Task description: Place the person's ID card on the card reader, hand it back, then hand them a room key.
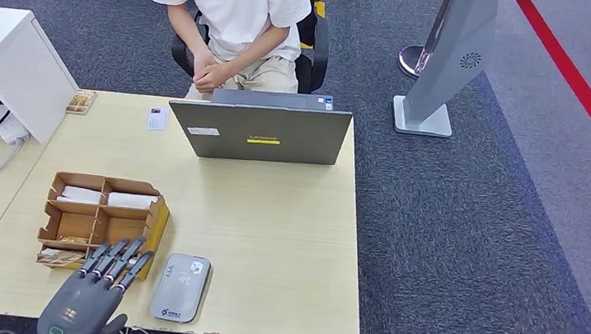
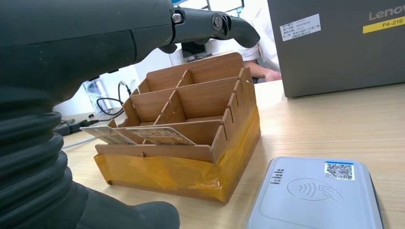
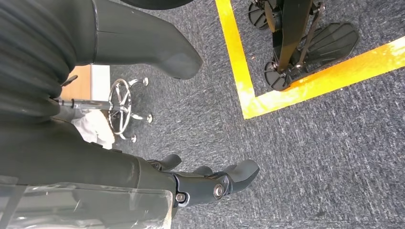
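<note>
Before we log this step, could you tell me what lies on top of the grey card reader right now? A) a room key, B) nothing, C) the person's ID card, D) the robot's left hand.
B: the card reader has a bare top in the head view and the left wrist view, while the left hand hovers beside it with its fingers over the wooden organizer.
</note>
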